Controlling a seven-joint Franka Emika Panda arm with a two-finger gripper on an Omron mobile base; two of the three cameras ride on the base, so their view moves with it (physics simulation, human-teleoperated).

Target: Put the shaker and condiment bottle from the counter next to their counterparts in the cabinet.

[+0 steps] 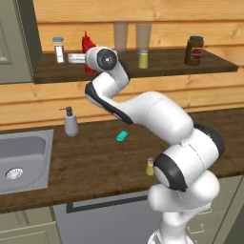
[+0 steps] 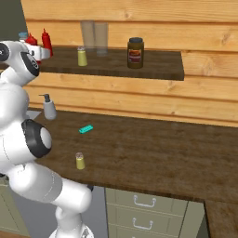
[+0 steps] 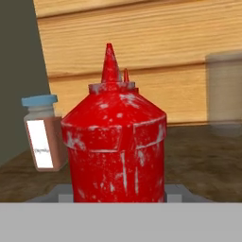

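The squat red condiment bottle [image 3: 116,142] stands upright between my fingertips [image 3: 174,191], just over the dark cabinet shelf [image 1: 167,70]. My gripper [image 3: 117,194] is shut on its lower body. From the right base view the same bottle [image 2: 30,40] sits at my hand, beside the slim red counterpart bottle [image 2: 45,41]; that bottle's nozzle tip [image 3: 125,75] peeks out behind in my hand view. A yellow-green counterpart shaker [image 1: 143,59] stands mid-shelf. The shaker [image 1: 150,167] is on the counter near the front edge, well below my hand.
On the shelf stand a blue-lidded jar [image 3: 42,134] left of the bottle, two tall glasses [image 1: 131,34] and a dark jar [image 1: 194,50]. The grey-green door [image 1: 9,38] is at the left end. A soap dispenser [image 1: 70,121], a teal object [image 1: 122,136] and the sink [image 1: 21,162] are on the counter.
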